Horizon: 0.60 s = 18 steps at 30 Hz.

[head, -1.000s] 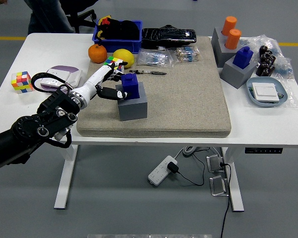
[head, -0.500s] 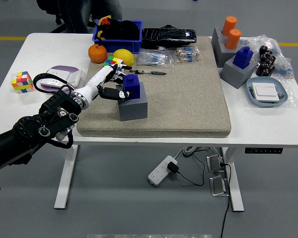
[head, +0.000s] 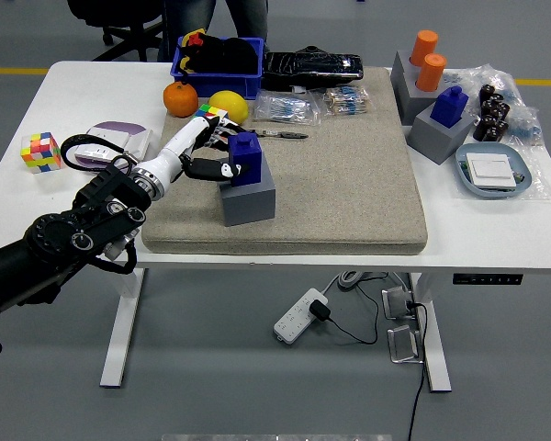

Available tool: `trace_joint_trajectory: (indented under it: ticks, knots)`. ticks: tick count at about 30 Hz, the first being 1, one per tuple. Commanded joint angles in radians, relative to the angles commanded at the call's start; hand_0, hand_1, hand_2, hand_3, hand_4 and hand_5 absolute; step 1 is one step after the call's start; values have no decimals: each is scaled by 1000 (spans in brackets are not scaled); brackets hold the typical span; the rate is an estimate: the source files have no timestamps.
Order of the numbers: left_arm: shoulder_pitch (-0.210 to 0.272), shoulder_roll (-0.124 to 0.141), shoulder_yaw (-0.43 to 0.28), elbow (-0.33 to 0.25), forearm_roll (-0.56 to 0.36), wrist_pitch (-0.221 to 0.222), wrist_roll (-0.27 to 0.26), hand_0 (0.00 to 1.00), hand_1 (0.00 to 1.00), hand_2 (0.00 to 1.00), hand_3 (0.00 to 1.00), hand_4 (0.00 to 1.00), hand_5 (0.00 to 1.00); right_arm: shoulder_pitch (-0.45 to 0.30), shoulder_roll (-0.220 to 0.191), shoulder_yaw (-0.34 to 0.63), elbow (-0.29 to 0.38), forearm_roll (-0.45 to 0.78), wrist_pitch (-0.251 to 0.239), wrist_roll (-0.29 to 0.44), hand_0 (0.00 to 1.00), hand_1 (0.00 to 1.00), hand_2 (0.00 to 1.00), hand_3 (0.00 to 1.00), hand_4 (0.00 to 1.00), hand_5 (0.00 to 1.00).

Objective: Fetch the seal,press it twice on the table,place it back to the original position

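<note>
A blue seal (head: 249, 156) stands on a grey block (head: 250, 197) at the left part of the beige mat (head: 349, 184). My left hand (head: 222, 154) reaches in from the lower left and is shut on the seal's left side, with the thumb low against it and the white fingers (head: 211, 137) curled round behind. The seal still sits on its block. A second blue seal (head: 451, 103) stands on another grey block (head: 438, 136) on the white table, right of the mat. My right arm is out of view.
An orange (head: 179, 97), a lemon (head: 228, 106) and a blue bin (head: 217, 57) lie just beyond my hand. A colour cube (head: 39, 151) and a white-purple device (head: 110, 142) sit to the left. Orange cylinders (head: 429, 57) and a tray (head: 492, 171) stand at the right. A person stands at the far edge.
The thumb and fingers have come in from the left and closed against the seal. The seal and its block have shifted slightly right. The person at the far side has walked to the right.
</note>
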<state>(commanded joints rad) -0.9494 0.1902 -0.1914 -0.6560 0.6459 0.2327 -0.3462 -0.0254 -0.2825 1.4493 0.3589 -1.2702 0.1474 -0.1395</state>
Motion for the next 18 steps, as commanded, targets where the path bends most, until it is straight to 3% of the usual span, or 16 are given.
trace_joint_trajectory:
  ticks: [9,18]
  knots:
    - [4,10,-16,-11,-7,11,-29,645,463,430,554,746,2,-2,2,2,0,0,0,0,835,732,700,717,749,518]
    - [2,84,-92,-75,17,22,-61,646,464,429,555,739,2,-4,2,10,0,-2,-1,0,835,732,700,716,749,518]
